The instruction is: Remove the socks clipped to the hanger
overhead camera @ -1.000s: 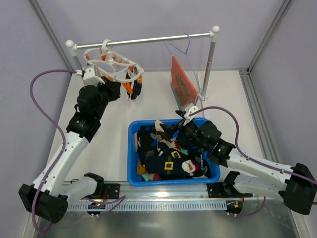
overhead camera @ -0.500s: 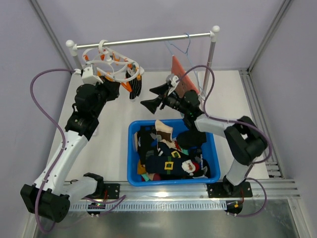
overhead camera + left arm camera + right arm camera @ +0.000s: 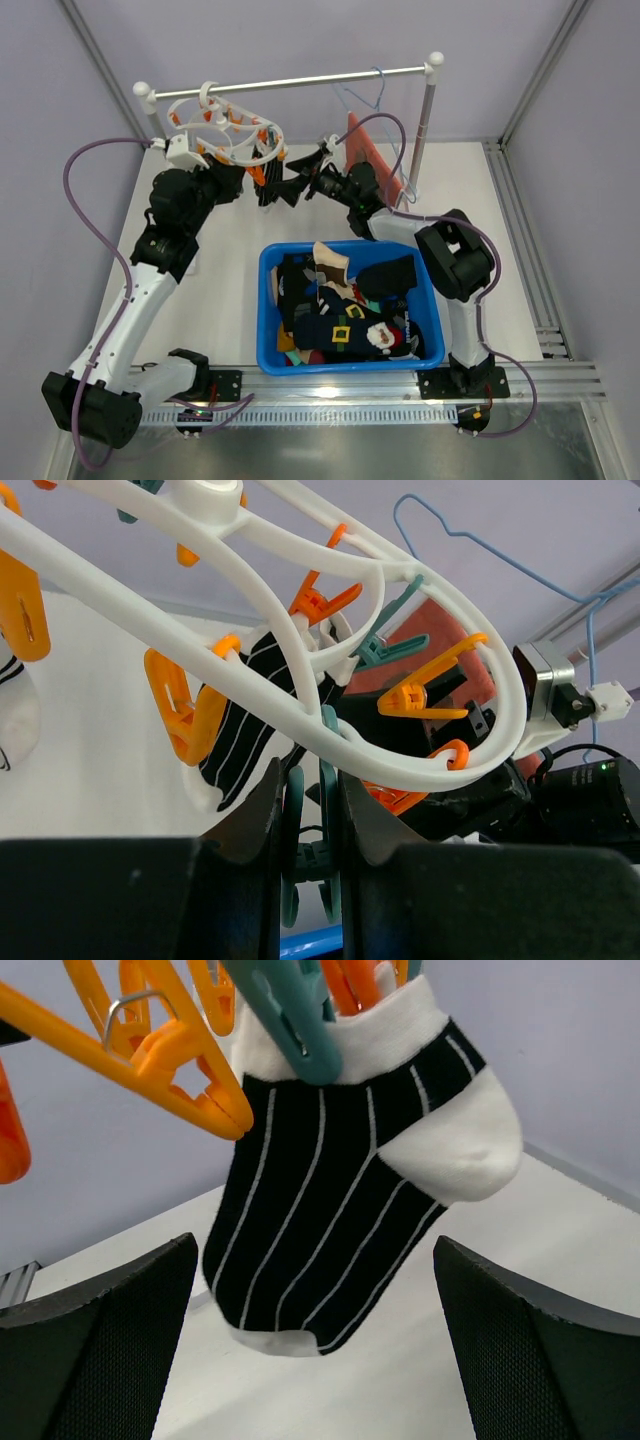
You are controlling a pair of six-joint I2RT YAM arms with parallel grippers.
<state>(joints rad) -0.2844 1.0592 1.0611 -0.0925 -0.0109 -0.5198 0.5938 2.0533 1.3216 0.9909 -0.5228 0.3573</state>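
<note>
The right fingers (image 3: 100, 1360) are spread wide, with the striped sock (image 3: 330, 1210) hanging just beyond the gap between them, not yet pinched. A teal peg (image 3: 290, 1020) above clips its cuff. The left fingers (image 3: 255, 820) are nearly clenched, apparently steadying the hanger (image 3: 200, 640). The next move is probably to close on the sock and pull down. No writing is readable.

Reference: the bin (image 3: 262, 310).

- The bin stands on the table (image 3: 215, 285), in front of the rail (image 3: 310, 80). A pile of garments (image 3: 345, 325) lies in it.
- The hanger (image 3: 120, 608) hangs on the rail, behind and left of the bin. One sock (image 3: 330, 1190) hangs under its bin-side edge.
- The cloth (image 3: 368, 160) hangs under the rail, behind and right of the bin.
- The left gripper (image 3: 311, 785) sits behind and left of the bin, under the hanger, with a peg (image 3: 327, 820) in it.
- The right gripper (image 3: 292, 186) sits behind the bin, just beside the sock.
</note>
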